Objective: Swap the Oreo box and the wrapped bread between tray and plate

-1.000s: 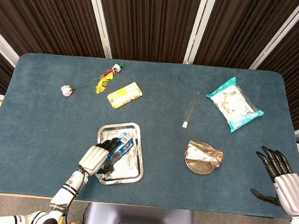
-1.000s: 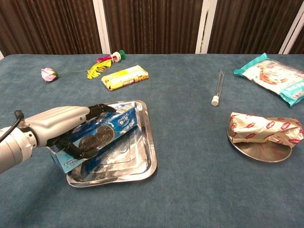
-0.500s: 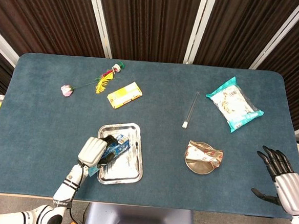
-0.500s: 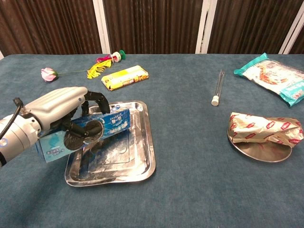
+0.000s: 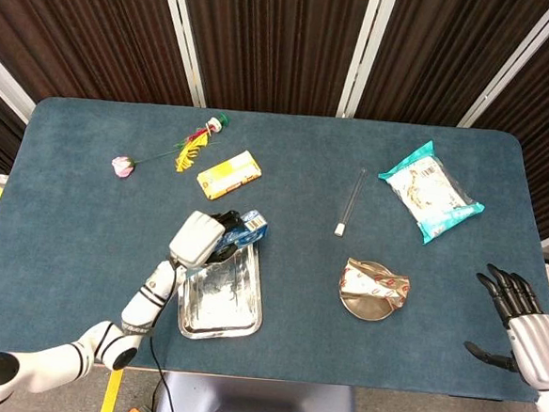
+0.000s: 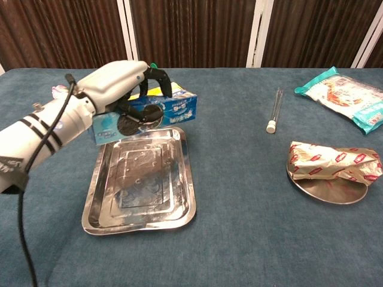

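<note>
The blue Oreo box is up in the air, gripped by the left hand with the fingers curled over the top of it and the thumb on the front face. It sits right above the far edge of the steel tray, not touching it as far as I can see. Tray itself has nothing in it, just reflections.

Over to the right, the wrapped bread in its gold and red wrapper lies on the little round metal plate, hanging a bit over the plate's edges. Well apart from the tray.

The right hand only shows in the head view, down at the bench's near right corner, fingers spread and holding nothing.

Other stuff on the blue bench: a glass test tube lying between tray and snack bag, a teal snack bag at the far right, a yellow box behind the tray, plus a pink rose and a yellow feather at the far left.
</note>
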Controlling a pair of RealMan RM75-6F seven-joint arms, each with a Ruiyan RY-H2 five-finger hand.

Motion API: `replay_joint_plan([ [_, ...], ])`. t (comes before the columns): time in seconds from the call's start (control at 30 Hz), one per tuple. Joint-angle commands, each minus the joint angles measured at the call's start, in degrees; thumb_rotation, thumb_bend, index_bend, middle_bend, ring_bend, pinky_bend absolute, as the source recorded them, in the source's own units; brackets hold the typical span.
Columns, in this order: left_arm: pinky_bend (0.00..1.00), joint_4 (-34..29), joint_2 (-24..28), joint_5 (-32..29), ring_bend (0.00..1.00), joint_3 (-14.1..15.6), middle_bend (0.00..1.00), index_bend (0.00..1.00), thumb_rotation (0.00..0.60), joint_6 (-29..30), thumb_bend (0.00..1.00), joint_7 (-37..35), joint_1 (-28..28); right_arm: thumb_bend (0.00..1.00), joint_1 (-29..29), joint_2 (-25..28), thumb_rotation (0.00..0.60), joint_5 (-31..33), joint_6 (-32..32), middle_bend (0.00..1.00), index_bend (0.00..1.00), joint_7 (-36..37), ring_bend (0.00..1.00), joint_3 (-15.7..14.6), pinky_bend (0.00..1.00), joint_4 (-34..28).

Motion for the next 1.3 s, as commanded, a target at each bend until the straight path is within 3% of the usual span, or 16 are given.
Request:
replay_joint_plan([
  [0.03,0.91,18.03,-8.21,2.65,0.78,-2.29,0.70,0.66,0.600,-5.75,0.53,-8.89,-11.84,0.12,1.03,0.09,0.600,1.33,-2.42,0.00,0.00,0.49,0.00,0.35,0.00,-0.12],
  [0.27,0.91,39.79,-19.32,1.50,0.78,-2.09,0.69,0.65,0.600,-15.19,0.52,-19.21,-25.18,0.12,3.62,0.24,0.600,4.44,-9.05,0.00,0.00,2.55,0.00,0.84,0.00,0.89],
  [0.37,0.89,44.68,-22.11,0.96,0.77,-1.44,0.67,0.65,0.600,-17.28,0.48,-21.95,-27.58,0.12,4.45,0.38,0.600,5.42,-11.26,0.00,0.00,3.52,0.00,0.90,0.00,1.51],
  [0.47,0.82,47.01,-23.71,0.51,0.70,-0.65,0.59,0.56,0.600,-18.30,0.46,-23.77,-28.43,0.12,4.69,0.62,0.600,6.10,-12.12,0.00,0.00,4.24,0.00,1.02,0.00,1.79],
  [0.5,0.76,47.44,-24.05,0.43,0.63,-0.40,0.54,0.51,0.600,-18.36,0.44,-24.05,-28.59,0.12,4.65,0.68,0.600,6.23,-12.13,0.00,0.00,4.32,0.00,1.05,0.00,1.82],
  [0.57,0.51,47.84,-24.45,0.04,0.45,-0.07,0.42,0.40,0.600,-17.88,0.42,-24.04,-28.97,0.12,4.57,0.81,0.600,6.36,-12.12,0.00,0.00,4.43,0.00,1.06,0.00,1.75],
  [0.6,0.26,47.84,-24.45,-0.15,0.29,0.04,0.34,0.31,0.600,-17.30,0.41,-23.38,-29.06,0.12,4.52,0.87,0.600,6.35,-12.06,0.00,0.00,4.49,0.00,1.06,0.00,1.70],
  [0.63,0.12,47.83,-24.45,-0.32,0.19,0.16,0.29,0.25,0.600,-16.38,0.40,-22.26,-29.09,0.12,4.47,0.93,0.600,6.26,-11.96,0.00,0.00,4.48,0.00,1.03,0.00,1.63],
  [0.7,0.00,47.16,-24.45,-0.79,0.04,0.40,0.18,0.15,0.600,-15.21,0.38,-20.99,-29.05,0.12,4.27,1.11,0.600,5.86,-11.53,0.00,0.00,4.41,0.00,0.86,0.00,1.38],
  [0.83,0.00,47.10,-24.41,-1.96,0.00,0.50,0.01,0.01,0.600,-15.76,0.38,-21.89,-29.12,0.12,4.11,1.31,0.600,4.93,-11.00,0.00,0.00,4.27,0.00,0.48,0.00,1.01],
  [1.13,0.00,44.89,-22.46,-4.44,0.00,-0.43,0.00,0.00,0.600,-16.38,0.36,-26.02,-28.83,0.12,3.87,1.50,0.600,3.54,-10.02,0.00,0.00,4.14,0.00,0.00,0.00,0.65],
  [1.3,0.00,39.36,-18.39,-3.20,0.00,1.64,0.00,0.00,0.600,-8.11,0.36,-25.95,-25.01,0.12,3.47,1.27,0.600,1.64,-8.67,0.00,0.00,2.68,0.00,-0.70,0.00,0.10],
])
